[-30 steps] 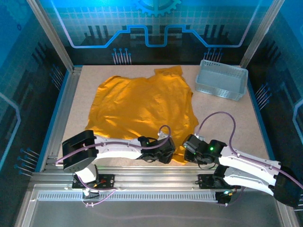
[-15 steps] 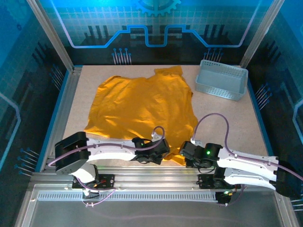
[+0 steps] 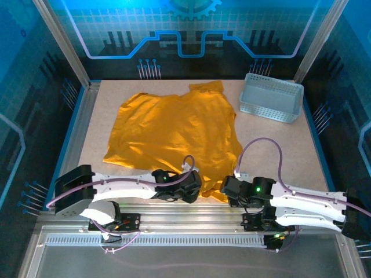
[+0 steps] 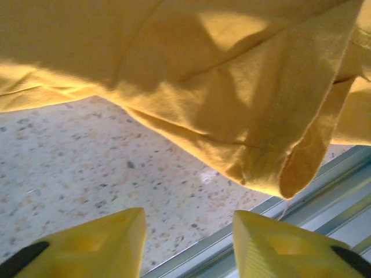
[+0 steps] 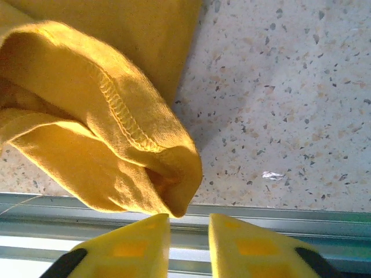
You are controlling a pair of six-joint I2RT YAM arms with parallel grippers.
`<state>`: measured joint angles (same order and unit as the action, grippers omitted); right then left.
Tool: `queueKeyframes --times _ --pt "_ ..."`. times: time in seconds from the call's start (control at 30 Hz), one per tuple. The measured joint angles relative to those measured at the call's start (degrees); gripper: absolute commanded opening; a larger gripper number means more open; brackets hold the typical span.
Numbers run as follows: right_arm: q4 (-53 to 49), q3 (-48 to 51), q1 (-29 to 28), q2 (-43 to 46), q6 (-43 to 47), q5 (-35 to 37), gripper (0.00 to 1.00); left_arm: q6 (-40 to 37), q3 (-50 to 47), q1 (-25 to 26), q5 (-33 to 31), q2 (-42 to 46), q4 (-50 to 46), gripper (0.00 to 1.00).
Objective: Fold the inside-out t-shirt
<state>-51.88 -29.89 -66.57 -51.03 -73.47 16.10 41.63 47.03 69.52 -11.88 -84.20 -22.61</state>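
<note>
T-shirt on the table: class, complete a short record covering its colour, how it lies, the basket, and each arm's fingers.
item: t-shirt, mustard yellow
lie: spread out, wrinkled, on the speckled table
near hem: bunched beside the front rail
basket: pale grey, far right of the table
left fingers: apart, holding nothing, just short of the hem
right fingers: narrowly apart, holding nothing, tips just below the hem fold

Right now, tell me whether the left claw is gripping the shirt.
No, the left claw stands open over bare table, with the shirt lying beyond its tips.
</note>
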Motion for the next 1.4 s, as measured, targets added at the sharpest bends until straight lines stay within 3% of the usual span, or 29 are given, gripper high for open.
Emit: queueKeyframes --times 0.27,0.87,1.27,1.4 --pt "3.3 2.9 1.9 4.6 -1.4 -0.5 0.35 -2.2 5.6 0.0 2.3 -6.1 2.0 0.51" --pt "6.3 4.6 4.2 3.8 -2.1 -1.7 0.33 -2.3 9.6 0.0 -1.7 -12.1 -0.2 0.06" --pt "7.2 4.5 5.1 2.3 -1.7 -1.9 0.3 -1.0 4.3 0.0 -2.9 -5.9 -0.7 0.05" --pt "7.6 4.5 5.1 0.5 -1.1 -2.6 0.18 -0.9 4.2 0.0 -3.0 -5.9 -0.7 0.04"
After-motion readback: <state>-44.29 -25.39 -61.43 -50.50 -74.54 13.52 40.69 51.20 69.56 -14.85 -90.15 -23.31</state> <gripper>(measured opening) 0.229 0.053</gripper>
